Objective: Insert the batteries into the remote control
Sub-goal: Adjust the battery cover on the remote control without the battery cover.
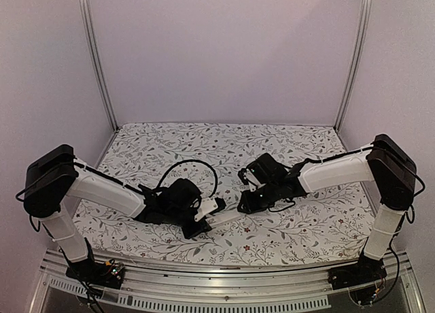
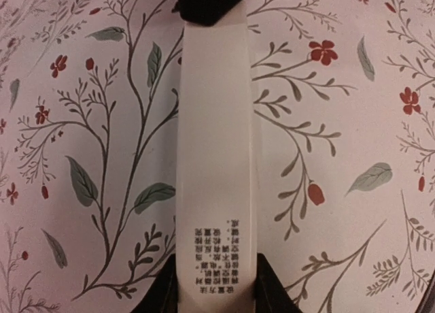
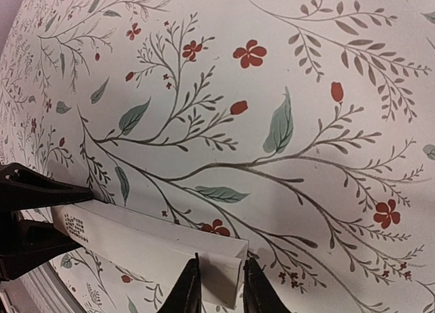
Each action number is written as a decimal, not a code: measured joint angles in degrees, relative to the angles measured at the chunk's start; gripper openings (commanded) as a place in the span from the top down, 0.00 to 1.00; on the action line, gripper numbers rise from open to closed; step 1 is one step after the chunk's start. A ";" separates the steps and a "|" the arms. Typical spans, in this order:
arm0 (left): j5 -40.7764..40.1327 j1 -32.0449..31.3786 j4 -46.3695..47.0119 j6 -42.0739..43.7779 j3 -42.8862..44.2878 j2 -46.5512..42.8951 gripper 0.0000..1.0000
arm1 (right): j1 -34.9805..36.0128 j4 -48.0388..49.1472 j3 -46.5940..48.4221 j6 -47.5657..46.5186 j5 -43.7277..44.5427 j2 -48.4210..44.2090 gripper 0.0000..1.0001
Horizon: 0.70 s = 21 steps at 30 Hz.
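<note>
The white remote control point(image 1: 228, 218) hangs just above the floral cloth, held at one end. My left gripper point(image 1: 211, 212) is shut on one end; in the left wrist view its fingers point(image 2: 272, 292) clamp the remote point(image 2: 216, 143) beside a block of black printed text. My right gripper point(image 1: 247, 205) is opening at the other end; in the right wrist view the remote's end point(image 3: 163, 248) sits between its two fingertips point(image 3: 187, 289). The left gripper's dark fingers point(image 3: 34, 190) show at the left of that view. The batteries are out of view.
A floral-patterned cloth point(image 1: 224, 150) covers the table. Pale walls and metal frame posts point(image 1: 98, 61) close in the back and sides. A black cable point(image 1: 187, 169) loops above the left wrist. A metal rail point(image 1: 224, 275) runs along the near edge.
</note>
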 measured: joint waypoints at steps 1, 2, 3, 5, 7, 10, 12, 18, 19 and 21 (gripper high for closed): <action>-0.02 0.00 -0.02 0.00 0.00 0.00 0.99 | 0.04 -0.26 0.02 -0.07 0.11 -0.04 0.72; 0.00 0.00 -0.02 0.02 0.00 0.00 0.99 | 0.09 -0.68 0.11 -0.09 0.26 -0.13 0.69; 0.00 0.00 -0.02 0.02 0.00 0.00 0.99 | 0.11 -1.22 0.28 0.02 0.50 -0.20 0.66; 0.00 0.00 -0.02 0.07 0.00 0.00 0.99 | 0.11 -3.13 1.05 -0.22 1.42 -0.31 0.62; 0.04 0.00 -0.02 0.13 0.00 0.00 0.99 | 0.11 -5.40 2.12 -0.79 2.86 -0.42 0.61; 0.07 0.00 -0.02 0.22 0.02 0.00 0.99 | 0.11 -7.87 3.32 -1.14 5.57 -1.44 0.67; 0.07 0.00 -0.02 0.22 0.04 0.00 0.99 | 0.11 -9.35 3.72 -1.16 7.56 -2.80 0.77; 0.17 0.00 -0.04 0.22 0.11 0.09 0.99 | 0.11 -12.46 4.85 -0.87 11.39 -3.87 1.00; 0.20 0.00 -0.04 0.22 0.13 0.11 0.99 | 0.17 -12.98 5.20 -0.90 11.65 -3.52 1.00; 0.24 0.00 -0.07 0.22 0.17 0.13 0.99 | 0.52 -13.70 6.40 -0.85 12.61 -2.10 1.00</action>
